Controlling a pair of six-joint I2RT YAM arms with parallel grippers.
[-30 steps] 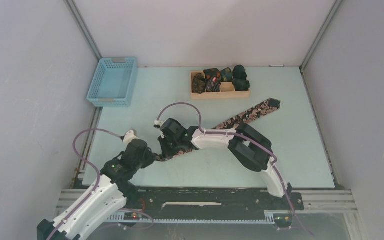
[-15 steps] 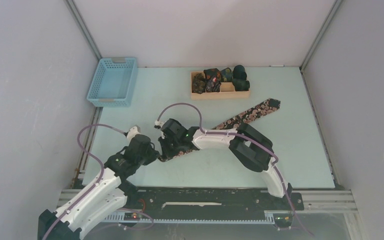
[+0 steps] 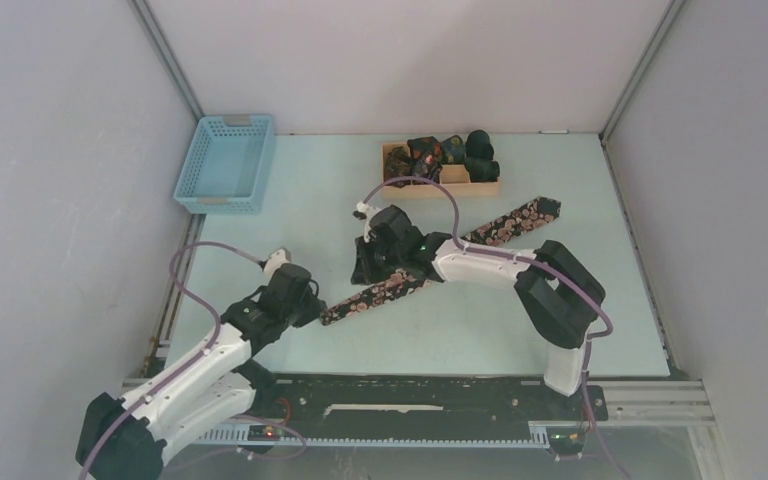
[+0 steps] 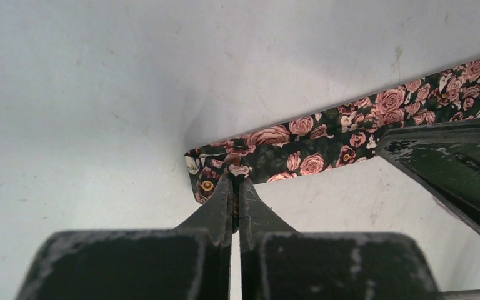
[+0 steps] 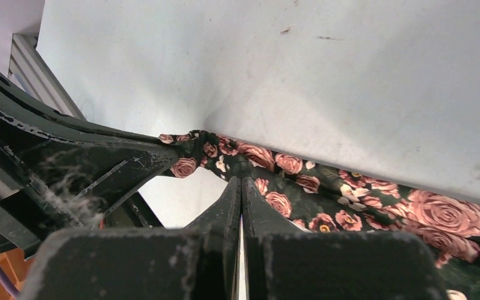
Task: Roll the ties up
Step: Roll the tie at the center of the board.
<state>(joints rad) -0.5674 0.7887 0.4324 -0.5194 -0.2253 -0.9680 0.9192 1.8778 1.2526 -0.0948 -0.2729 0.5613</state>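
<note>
- Across the middle of the worktop, the long tie lies unrolled on a diagonal. Its narrow end points toward the near-left corner and its wider end toward the far-right corner.
- Seen close up from the left wrist, the long tie is dark cloth printed with pink roses.
- At the narrow end, the left gripper has its fingers pressed together. Their tips pinch the near edge of the cloth, which puckers there.
- Further along the strip, the right gripper reaches in from the right arm, just beside the left one.
- In the right wrist view its fingers are pressed together too, with the tips raised above the long tie. No cloth is caught between them.
- Near the far edge, a wooden tray holds several rolled ties, small dark bundles packed side by side.
- At the far-left corner stands a blue basket, well apart from the tray.
</note>
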